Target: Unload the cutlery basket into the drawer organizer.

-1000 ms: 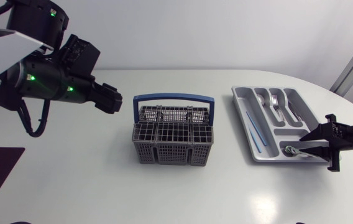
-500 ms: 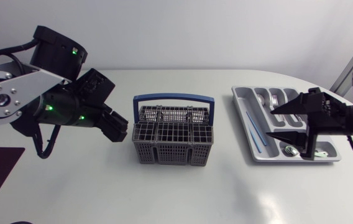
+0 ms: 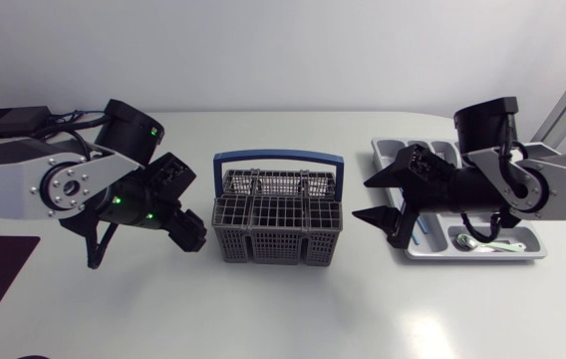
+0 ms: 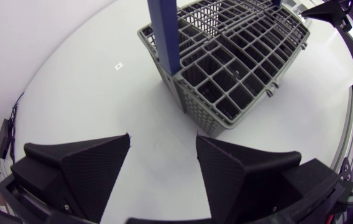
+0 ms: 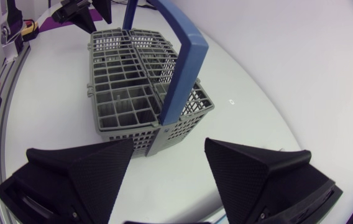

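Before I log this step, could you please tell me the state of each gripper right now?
Left gripper: open, holding nothing, beside the cutlery basket.
Right gripper: open, holding nothing, facing it.

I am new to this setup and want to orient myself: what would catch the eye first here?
The grey cutlery basket with its blue handle stands in the middle of the table. It is flanked by the open left end effector and the open right end effector, neither touching it. At the table's right side, the grey drawer organizer holds cutlery.
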